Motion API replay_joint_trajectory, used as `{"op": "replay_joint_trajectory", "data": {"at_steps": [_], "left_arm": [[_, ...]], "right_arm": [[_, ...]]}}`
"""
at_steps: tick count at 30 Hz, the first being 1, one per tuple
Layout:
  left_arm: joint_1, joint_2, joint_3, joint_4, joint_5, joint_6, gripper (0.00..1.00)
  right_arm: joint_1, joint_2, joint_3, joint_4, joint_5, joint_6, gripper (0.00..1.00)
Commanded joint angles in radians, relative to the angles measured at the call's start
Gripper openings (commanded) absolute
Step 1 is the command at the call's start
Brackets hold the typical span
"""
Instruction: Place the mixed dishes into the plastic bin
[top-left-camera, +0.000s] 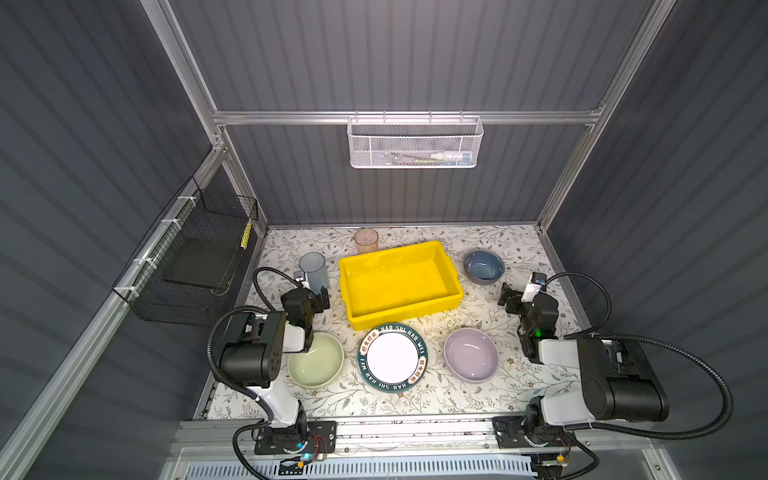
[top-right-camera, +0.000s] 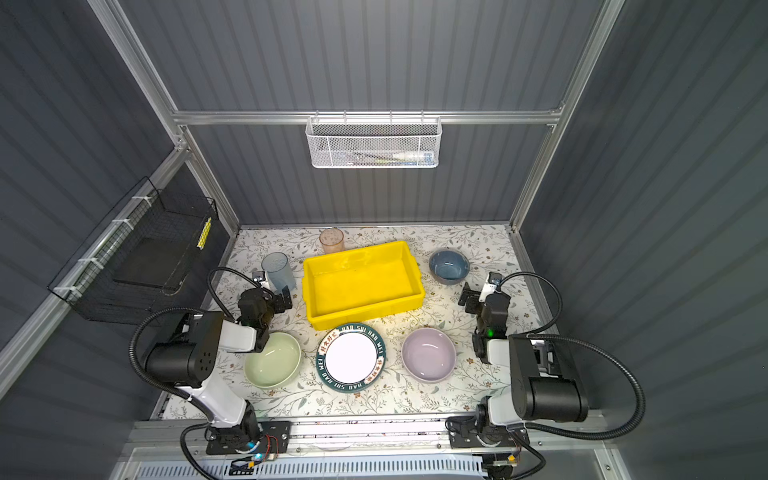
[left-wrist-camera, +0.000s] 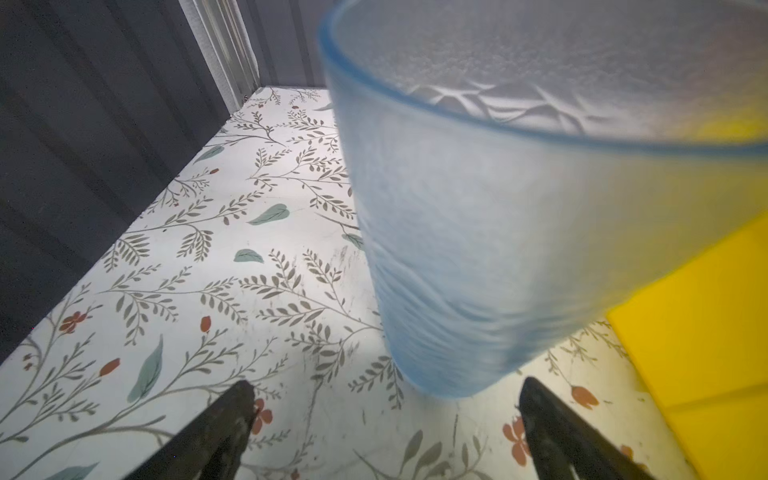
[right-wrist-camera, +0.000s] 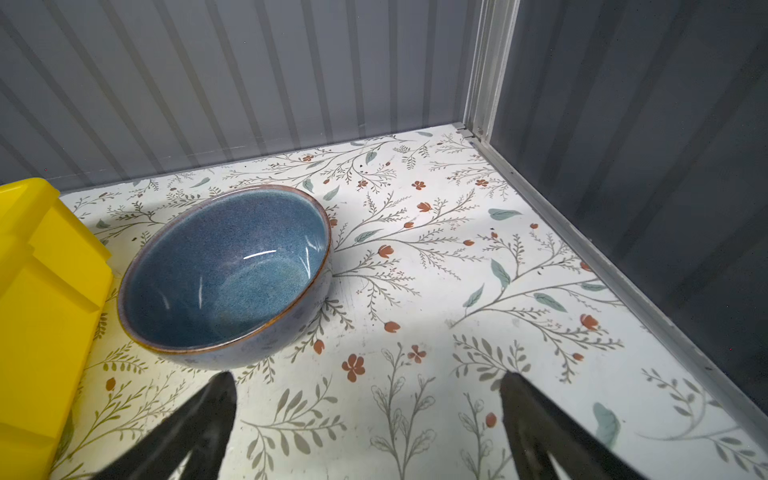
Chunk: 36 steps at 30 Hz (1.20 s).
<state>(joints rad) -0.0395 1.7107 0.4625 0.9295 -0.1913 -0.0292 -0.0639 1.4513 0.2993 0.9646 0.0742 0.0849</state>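
The bright yellow rectangular plastic bin (top-left-camera: 400, 286) sits toward the back middle of the floral-printed table cover (top-left-camera: 415, 401), slightly askew. It is empty and every dish lies outside it, so by my reading the task is at its very start. The frosted blue translucent tumbler (top-left-camera: 314, 269) stands upright just beside the bin's left wall. The pinkish translucent tumbler (top-left-camera: 366, 240) stands upright behind its back left corner, and the speckled blue glazed bowl (top-left-camera: 483, 266) sits off its right end. In front, in a row, lie the pale green bowl (top-left-camera: 316, 360), the round green-rimmed lettered plate (top-left-camera: 392, 358) (its rim is close against the bin's front wall, touching or not I cannot tell) and the lilac bowl (top-left-camera: 471, 354).

The left gripper (left-wrist-camera: 386, 401) is lined up low on the blue tumbler with its fingers spread wide, tips short of the base and gripping nothing. The pose looks like an approach to clasp the tumbler's wall from the side. The right gripper (right-wrist-camera: 368, 395) likewise gapes empty, aimed near the blue bowl, which lies ahead and off to one side, apart from it.

On the back wall, the white mesh basket (top-left-camera: 415, 143) holds a few slim items too small to name. The black wire basket (top-left-camera: 195, 257) on the left wall holds a dark flat slab.
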Motion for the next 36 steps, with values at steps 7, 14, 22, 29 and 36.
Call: {"op": "replay_joint_trajectory", "data": {"at_steps": [7,14,22,29,36], "left_arm": [[-0.003,0.004,-0.012,0.026,-0.019,0.006,1.0],[-0.003,0.004,-0.01,0.025,-0.019,0.006,1.0],[-0.003,-0.007,-0.019,0.03,-0.012,0.009,1.0],[-0.003,-0.132,0.02,-0.139,-0.06,-0.008,1.0],[-0.006,-0.354,0.162,-0.586,-0.053,-0.12,1.0]], "right_arm": [[0.006,0.003,0.014,0.025,0.005,-0.005,0.99],[0.006,0.005,0.018,0.02,0.004,-0.006,0.99],[0.006,-0.006,0.009,0.03,0.043,0.009,0.99],[0.006,-0.165,0.088,-0.246,0.146,0.045,0.99],[0.007,-0.318,0.261,-0.702,0.19,0.152,0.99]]}}
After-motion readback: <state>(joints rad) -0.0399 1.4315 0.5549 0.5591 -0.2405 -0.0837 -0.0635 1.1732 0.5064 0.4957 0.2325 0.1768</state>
